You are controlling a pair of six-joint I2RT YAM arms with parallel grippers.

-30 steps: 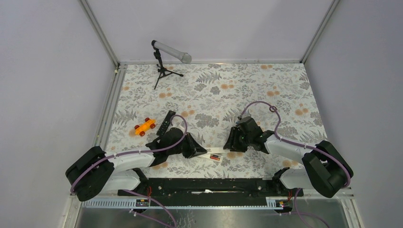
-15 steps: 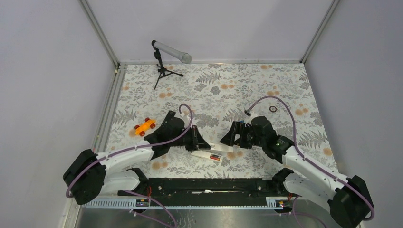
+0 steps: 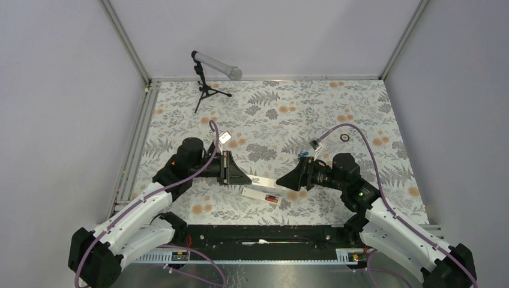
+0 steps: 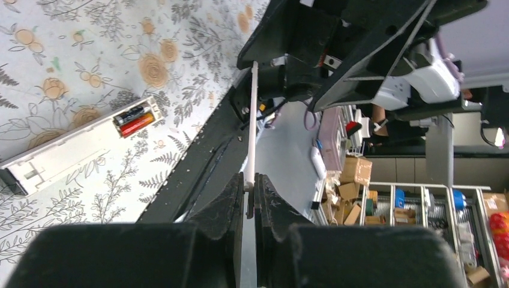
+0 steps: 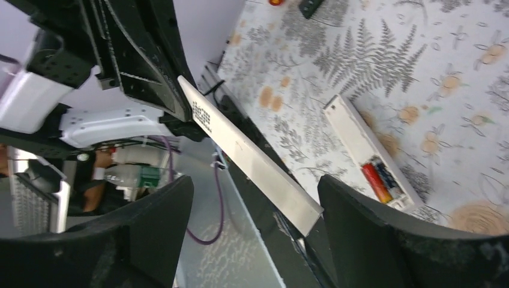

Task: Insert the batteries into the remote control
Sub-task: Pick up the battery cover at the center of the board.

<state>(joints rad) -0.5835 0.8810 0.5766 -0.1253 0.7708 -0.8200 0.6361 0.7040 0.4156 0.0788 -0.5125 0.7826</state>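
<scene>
Lying back-up on the desk (image 3: 288, 114) near its front edge, between the two arms: the remote control (image 3: 259, 193), white and slim, its bay open at the end nearer the right arm. Seated side by side in that bay: the batteries (image 4: 135, 120), one red and one darker. Probably light, stiff and smooth, so apt to roll or pop loose if nudged; best taken across the middle of the barrel, not by the metal ends. For the remote control itself, likely the same lightness and a readiness to skid on the patterned cloth; better held across its narrow sides. Up in the air above it, pinched by one end in the pressed-together left gripper (image 4: 250, 183): a thin white cover strip (image 5: 246, 153), probably a little springy. Spread wide to either side of the strip's free end, not gripping it: the right gripper (image 5: 255, 183). From above, only a pale sliver between two dark wedges; from the left wrist, the strip edge-on, very thin; from the right wrist, its broad face with a printed label and a clear gap beside the left finger only.
</scene>
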